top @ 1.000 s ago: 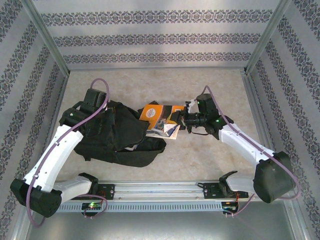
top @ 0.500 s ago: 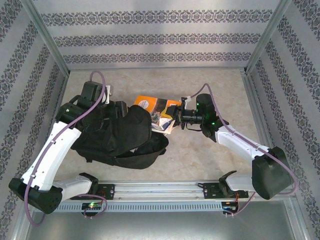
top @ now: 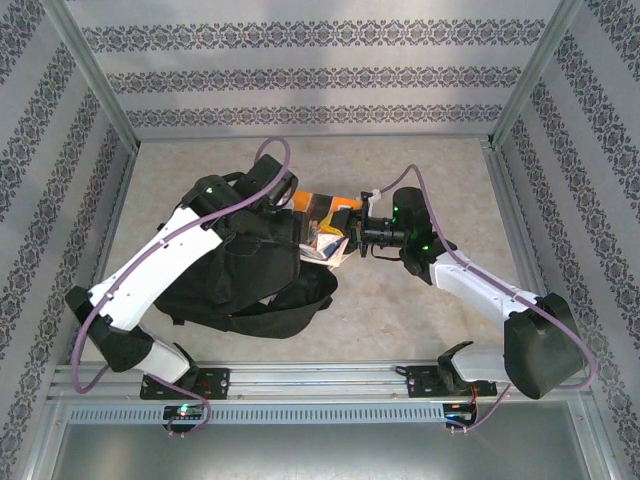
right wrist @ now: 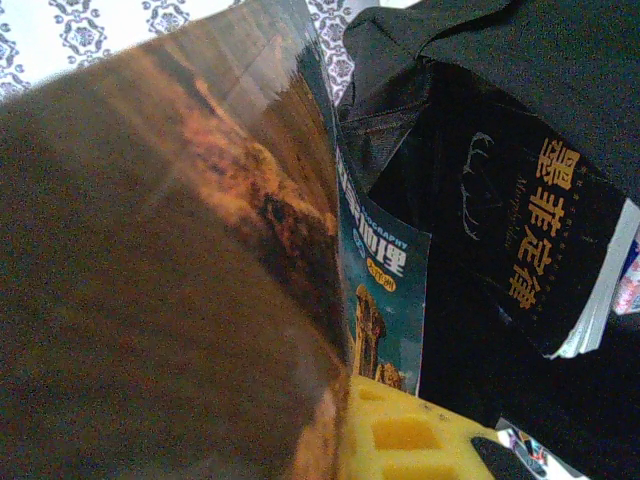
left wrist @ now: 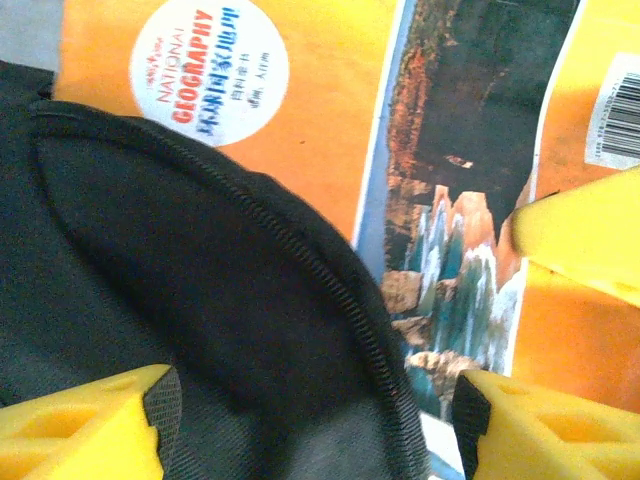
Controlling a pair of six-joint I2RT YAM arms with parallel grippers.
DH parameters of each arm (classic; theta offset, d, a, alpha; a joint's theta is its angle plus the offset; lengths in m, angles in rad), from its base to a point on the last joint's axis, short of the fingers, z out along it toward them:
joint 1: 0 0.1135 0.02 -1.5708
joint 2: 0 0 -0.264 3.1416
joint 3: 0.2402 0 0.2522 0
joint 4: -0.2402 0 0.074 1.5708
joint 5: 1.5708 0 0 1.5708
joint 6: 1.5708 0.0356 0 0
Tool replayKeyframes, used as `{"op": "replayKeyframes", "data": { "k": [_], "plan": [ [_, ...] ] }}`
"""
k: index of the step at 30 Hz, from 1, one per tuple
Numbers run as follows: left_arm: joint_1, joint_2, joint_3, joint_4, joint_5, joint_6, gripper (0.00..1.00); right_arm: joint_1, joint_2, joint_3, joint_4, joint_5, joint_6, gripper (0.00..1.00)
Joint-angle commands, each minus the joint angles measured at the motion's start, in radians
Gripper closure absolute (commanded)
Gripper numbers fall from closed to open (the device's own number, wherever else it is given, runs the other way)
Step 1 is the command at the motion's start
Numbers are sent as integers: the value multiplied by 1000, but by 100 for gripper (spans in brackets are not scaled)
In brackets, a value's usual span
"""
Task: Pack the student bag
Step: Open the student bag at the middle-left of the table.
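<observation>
The student bag (top: 245, 270), a black fabric backpack, lies left of centre with its mouth toward the right. An orange geography book (top: 312, 205) is partly inside that mouth. My right gripper (top: 342, 223) is shut on the book's right end. In the right wrist view the book's cover (right wrist: 170, 280) presses against my yellow finger (right wrist: 420, 440). A black book (right wrist: 540, 240) and a teal magazine (right wrist: 385, 300) sit in the bag's opening. My left gripper (left wrist: 310, 400) is open over the bag's zipper edge (left wrist: 330, 290) and the orange book (left wrist: 300, 120), holding nothing.
The left arm (top: 160, 265) lies across the bag. Metal frame posts and patterned walls (top: 320, 80) close in the beige table (top: 420, 310). The arms' rail (top: 320, 380) runs along the near edge.
My left gripper opened, letting go of the bag's left side, and swung right over the bag to the orange book. The right gripper pushed the book slightly left, then held still.
</observation>
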Motion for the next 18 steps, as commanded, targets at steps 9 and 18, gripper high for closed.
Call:
{"op": "replayKeyframes", "data": {
  "k": [9, 18],
  "plan": [
    [-15, 168, 185, -229, -141, -36, 40, 24, -41, 61, 52, -45, -83, 100],
    [-15, 215, 212, -237, -92, -20, 69, 21, -45, 67, 47, -54, -105, 100]
  ]
}}
